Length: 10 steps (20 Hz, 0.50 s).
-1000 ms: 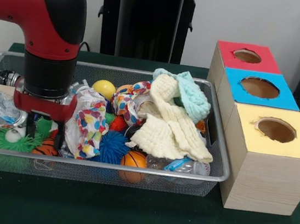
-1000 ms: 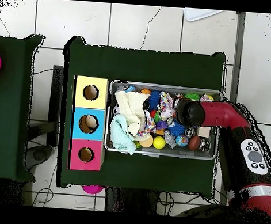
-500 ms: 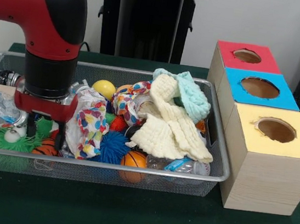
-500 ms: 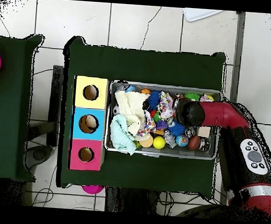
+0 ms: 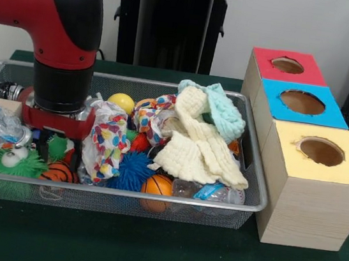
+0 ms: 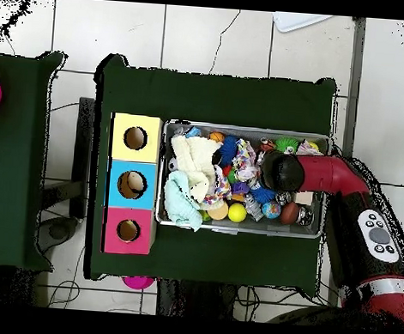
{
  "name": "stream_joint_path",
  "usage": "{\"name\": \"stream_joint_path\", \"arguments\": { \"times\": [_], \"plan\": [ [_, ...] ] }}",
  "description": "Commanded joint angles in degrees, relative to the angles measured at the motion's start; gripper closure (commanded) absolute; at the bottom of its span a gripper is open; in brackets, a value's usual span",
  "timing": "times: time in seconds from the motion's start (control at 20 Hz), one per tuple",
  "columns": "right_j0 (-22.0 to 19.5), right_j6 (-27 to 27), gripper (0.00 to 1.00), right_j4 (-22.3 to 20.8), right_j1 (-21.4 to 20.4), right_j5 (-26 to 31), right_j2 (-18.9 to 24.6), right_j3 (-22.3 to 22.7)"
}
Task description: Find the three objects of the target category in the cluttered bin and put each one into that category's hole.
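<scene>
The small basketball (image 5: pixel 61 171) sits well to the right of the gripper (image 5: pixel 54 147), near the bin's (image 5: pixel 153 196) front rim; it looks light, rubbery and likely to roll, so take it across its widest part. The gripper is low among the toys, beside the green fuzzy toy (image 5: pixel 12 162) and patterned cloth (image 5: pixel 107 141); whether it grips anything, I cannot tell.

My gripper (image 5: pixel 56 147) is sunk among the toys in the wire mesh bin (image 5: pixel 248 154), so I cannot tell how its fingers stand. My red and black arm (image 5: pixel 46 4) runs off the picture's left edge.
</scene>
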Motion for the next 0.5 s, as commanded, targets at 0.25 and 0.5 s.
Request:
{"name": "stream_joint_path", "arguments": {
  "times": [0.25,0.5],
  "plan": [
    [-0.9,-6.5,0.00,1.0,7.2,-4.4,4.2,9.2],
    [-0.3,-7.7,0.00,-0.9,7.5,-6.1,3.5,8.3]
  ]
}}
